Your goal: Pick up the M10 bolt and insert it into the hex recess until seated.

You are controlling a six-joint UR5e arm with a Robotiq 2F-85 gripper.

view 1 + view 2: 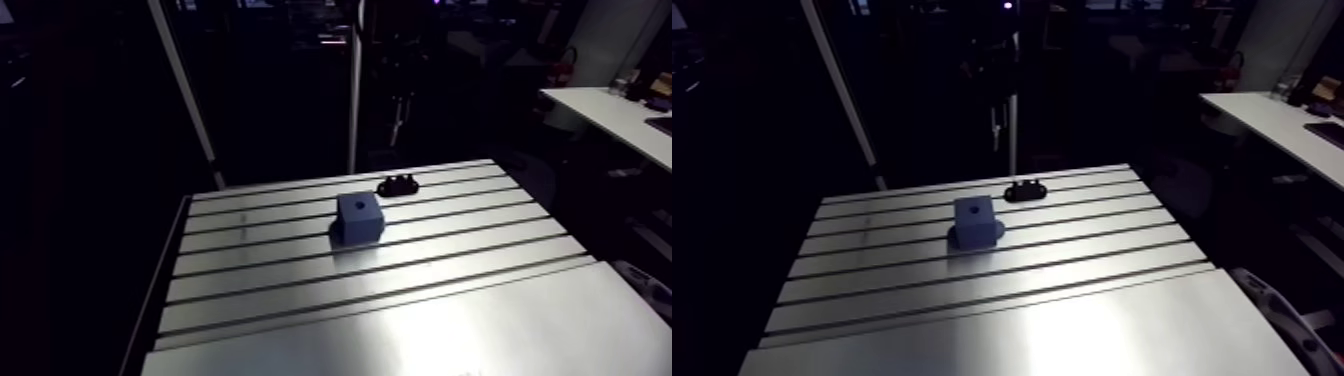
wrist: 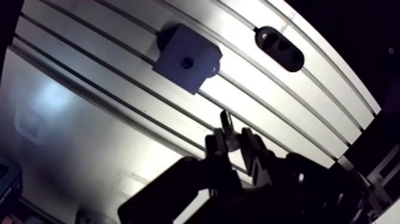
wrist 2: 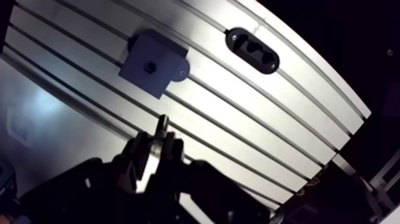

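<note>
The fingers [image 2: 251, 149] were clamped on the M10 bolt [image 2: 225, 122], which poked out ahead of them. The hex recess [image 2: 187, 61] in the blue block [image 2: 199, 50] sat well ahead on the counter [image 2: 89, 119]. This looked like the carry; next came aligning the bolt above the recess.

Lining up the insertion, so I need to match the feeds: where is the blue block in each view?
Arm view: the blue block stands on the table, near its middle.
Wrist view: ahead of the gripper, which grips the bolt.
Shared landmark: the black oval fixture beside the block, nearer the table's far edge.
</note>
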